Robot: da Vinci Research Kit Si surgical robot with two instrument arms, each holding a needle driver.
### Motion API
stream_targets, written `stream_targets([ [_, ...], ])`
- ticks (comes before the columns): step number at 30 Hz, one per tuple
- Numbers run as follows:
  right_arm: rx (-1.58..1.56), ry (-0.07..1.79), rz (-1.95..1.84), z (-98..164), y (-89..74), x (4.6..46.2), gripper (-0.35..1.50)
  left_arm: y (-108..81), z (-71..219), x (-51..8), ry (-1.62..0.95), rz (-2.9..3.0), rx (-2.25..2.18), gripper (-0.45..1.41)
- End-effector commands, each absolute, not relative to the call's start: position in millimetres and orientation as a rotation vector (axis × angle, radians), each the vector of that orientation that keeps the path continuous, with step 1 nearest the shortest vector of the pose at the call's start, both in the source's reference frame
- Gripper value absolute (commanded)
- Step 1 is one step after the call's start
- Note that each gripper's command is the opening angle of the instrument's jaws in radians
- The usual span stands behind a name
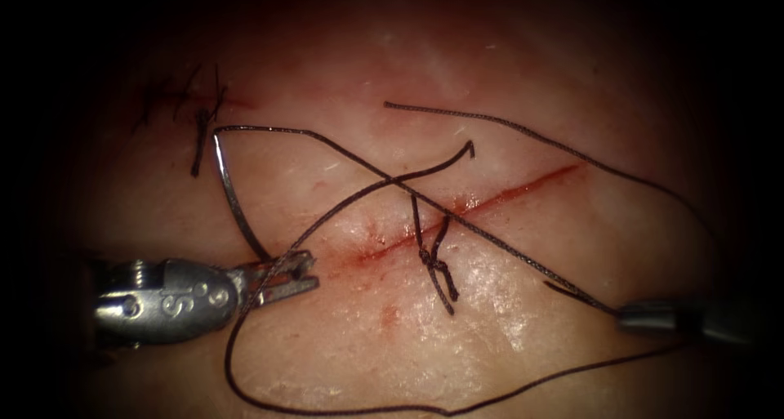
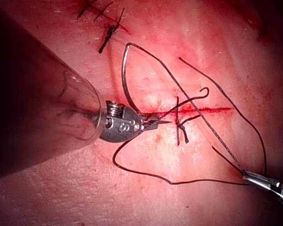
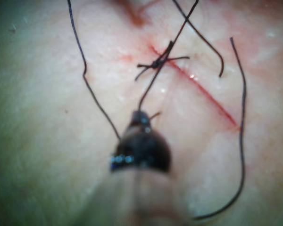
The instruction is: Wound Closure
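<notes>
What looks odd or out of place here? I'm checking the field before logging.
Only the thread stands out: slack loops sprawl across the cut. The left hand holds the needle near one end, outside the tissue; the right hand holds thread.

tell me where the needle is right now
Endoscope view: the needle lies free of the tissue, left of the cut, one end in the left gripper.
</notes>
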State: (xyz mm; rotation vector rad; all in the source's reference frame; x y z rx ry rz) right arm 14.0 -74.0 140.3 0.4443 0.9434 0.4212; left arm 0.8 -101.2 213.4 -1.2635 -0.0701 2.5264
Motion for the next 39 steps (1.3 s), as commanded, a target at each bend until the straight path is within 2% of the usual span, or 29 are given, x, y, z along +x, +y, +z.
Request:
stream_targets([
  [1,0.463,0.946,0.435,138.1,-76.0,13.5,-0.35,-102.7,213.3,-0.3,-0.086,2.523,-1.278,-0.45],
  [7,0.518,0.968,0.439,131.6,-78.4,13.4,-0.35,-103.3,212.0,-1.1,-0.083,2.531,-1.301,-0.45],
  [12,0.489,1.053,0.407,127.4,-78.0,17.0,-0.35,-103.0,212.6,-1.0,-0.082,2.531,-1.309,-0.45],
  [14,0.475,1.056,0.4,127.4,-77.0,17.8,0.1,-102.8,212.9,-0.9,-0.082,2.532,-1.311,-0.45],
  [16,0.432,1.066,0.418,128.0,-75.9,17.9,0.86,-102.5,213.2,-0.6,-0.082,2.534,-1.313,-0.45],
  [18,0.335,1.041,0.474,128.5,-75.4,17.3,1.25,-102.0,213.6,-0.1,-0.072,2.537,-1.302,-0.45],
  [19,0.275,1.023,0.505,128.6,-75.4,16.8,1.35,-101.2,214.0,0.3,-0.06,2.533,-1.297,-0.45],
  [25,0.219,0.982,0.51,128.5,-76.0,15.6,1.41,-98.5,216.0,3.5,0.0,2.541,-1.24,-0.45],
  [28,0.251,0.96,0.473,129.6,-76.9,16.3,1.38,-98.1,216.9,5.7,0.028,2.553,-1.216,-0.45],
  [32,0.334,0.979,0.387,133.3,-79.3,20.8,1.08,-100.1,218.2,7.1,0.043,2.543,-1.186,-0.45],
  [35,0.359,0.947,0.319,137.8,-81.5,24.3,1.09,-100.7,218.5,7.0,0.038,2.549,-1.18,-0.45],
  [39,0.383,0.912,0.295,142.3,-83.8,25.3,1.08,-100.2,218.2,7.1,0.034,2.545,-1.175,-0.45],
])
